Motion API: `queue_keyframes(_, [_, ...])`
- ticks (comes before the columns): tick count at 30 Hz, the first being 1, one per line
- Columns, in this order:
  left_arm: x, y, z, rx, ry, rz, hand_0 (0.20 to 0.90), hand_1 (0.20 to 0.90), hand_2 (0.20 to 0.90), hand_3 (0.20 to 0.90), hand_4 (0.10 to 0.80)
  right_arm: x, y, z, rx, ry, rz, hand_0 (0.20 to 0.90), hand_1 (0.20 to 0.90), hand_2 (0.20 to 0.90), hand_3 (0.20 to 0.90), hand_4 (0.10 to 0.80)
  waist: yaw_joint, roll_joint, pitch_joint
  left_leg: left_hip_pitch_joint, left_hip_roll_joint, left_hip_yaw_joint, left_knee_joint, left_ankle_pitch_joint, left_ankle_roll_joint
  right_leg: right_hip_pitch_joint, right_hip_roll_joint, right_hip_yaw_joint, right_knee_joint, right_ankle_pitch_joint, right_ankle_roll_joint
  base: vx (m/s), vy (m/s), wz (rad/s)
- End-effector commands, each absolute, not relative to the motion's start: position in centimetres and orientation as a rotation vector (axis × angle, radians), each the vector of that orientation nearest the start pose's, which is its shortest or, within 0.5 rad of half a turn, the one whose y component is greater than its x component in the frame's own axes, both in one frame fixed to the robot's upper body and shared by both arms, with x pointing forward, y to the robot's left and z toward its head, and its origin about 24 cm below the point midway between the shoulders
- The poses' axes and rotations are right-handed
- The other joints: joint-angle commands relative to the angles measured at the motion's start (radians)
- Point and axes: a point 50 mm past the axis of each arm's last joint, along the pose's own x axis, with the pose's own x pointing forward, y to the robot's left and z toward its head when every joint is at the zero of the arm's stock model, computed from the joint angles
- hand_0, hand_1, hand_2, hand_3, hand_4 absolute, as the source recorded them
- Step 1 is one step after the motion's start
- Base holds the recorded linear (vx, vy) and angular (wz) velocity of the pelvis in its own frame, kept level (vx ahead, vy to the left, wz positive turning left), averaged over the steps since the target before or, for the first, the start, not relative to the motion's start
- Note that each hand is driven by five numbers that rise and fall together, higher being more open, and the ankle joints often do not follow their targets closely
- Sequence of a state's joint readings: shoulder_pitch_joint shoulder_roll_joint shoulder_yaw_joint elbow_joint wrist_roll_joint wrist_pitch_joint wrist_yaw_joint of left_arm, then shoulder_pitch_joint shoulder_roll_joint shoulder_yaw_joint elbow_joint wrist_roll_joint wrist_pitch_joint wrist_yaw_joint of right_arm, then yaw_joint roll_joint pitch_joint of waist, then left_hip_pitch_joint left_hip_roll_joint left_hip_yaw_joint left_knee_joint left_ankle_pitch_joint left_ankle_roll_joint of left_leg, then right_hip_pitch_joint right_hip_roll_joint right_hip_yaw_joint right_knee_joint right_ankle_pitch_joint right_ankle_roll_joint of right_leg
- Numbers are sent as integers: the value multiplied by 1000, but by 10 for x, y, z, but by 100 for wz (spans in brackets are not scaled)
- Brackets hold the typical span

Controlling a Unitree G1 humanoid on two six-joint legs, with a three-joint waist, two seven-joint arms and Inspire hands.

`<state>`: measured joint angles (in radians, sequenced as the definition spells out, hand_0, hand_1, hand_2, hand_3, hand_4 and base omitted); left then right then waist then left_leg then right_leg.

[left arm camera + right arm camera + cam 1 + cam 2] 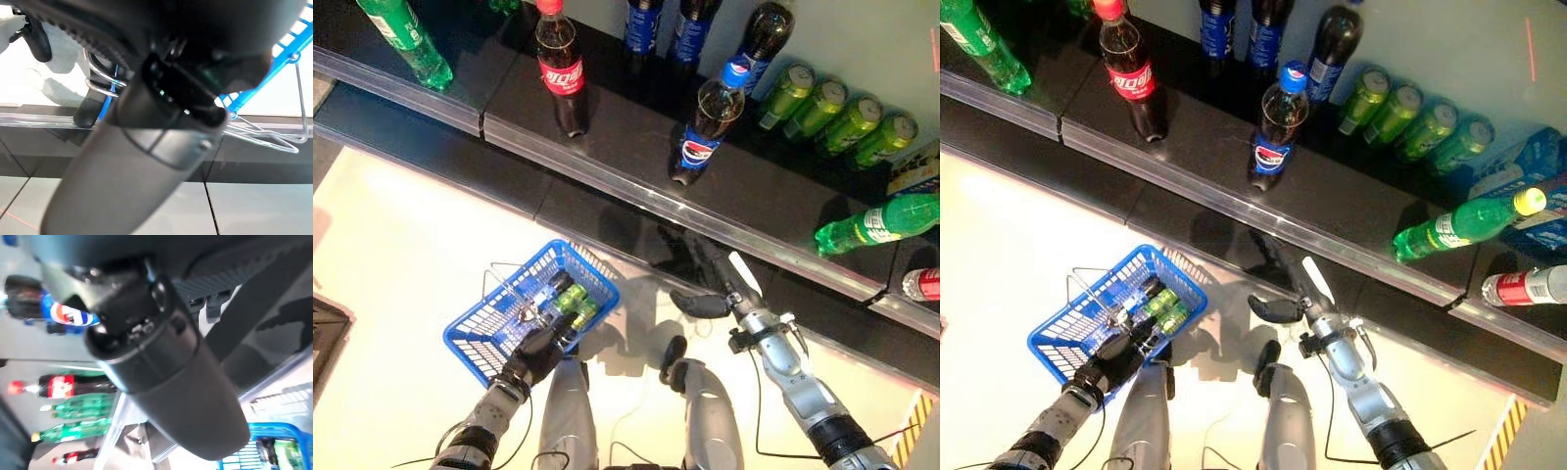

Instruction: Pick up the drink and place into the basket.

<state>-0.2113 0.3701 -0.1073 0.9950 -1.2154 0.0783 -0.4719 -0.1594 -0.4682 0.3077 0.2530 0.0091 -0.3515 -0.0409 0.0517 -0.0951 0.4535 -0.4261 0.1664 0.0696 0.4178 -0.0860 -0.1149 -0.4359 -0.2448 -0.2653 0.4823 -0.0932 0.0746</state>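
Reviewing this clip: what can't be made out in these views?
- Left hand: holds the blue plastic basket by its wire handle; the left wrist view is mostly filled by the hand's own bulk, so the fingers are unclear.
- Right hand: empty, fingers extended toward the dark shelf; the right wrist view shows mainly the thumb.
- Green cans in the basket: count unclear, partly hidden by the hand.
- Green bottle: cut off by the top edge.
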Motion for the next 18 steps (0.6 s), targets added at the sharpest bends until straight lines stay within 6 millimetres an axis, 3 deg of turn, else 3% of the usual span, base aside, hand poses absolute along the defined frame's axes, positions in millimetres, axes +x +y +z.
queue_keyframes(1, [225, 215, -70, -965, 372, -143, 300, 300, 300, 200, 100, 270, -164, 96, -499, -455, 332, 900, 900, 900, 900, 800, 2, 31, -43, 19, -18, -10, -67, 80, 67, 37, 24, 40, -18, 41, 27, 0, 0, 0])
queue_keyframes(9, [223, 212, -71, -969, 376, -149, 300, 300, 300, 200, 100, 267, -166, 138, -452, -621, 309, 900, 900, 900, 900, 800, -2, 38, -25, 32, -11, -5, -67, 83, 57, 73, 25, 36, -46, 41, 25, 8, 9, 2])
queue_keyframes(18, [218, 210, -76, -972, 389, -144, 300, 300, 300, 200, 100, 267, -187, 156, -246, -706, 127, 900, 900, 900, 900, 800, -8, 45, -18, 48, -2, 5, -58, 78, 54, 100, 25, 35, -54, 36, 19, 7, 4, 0])
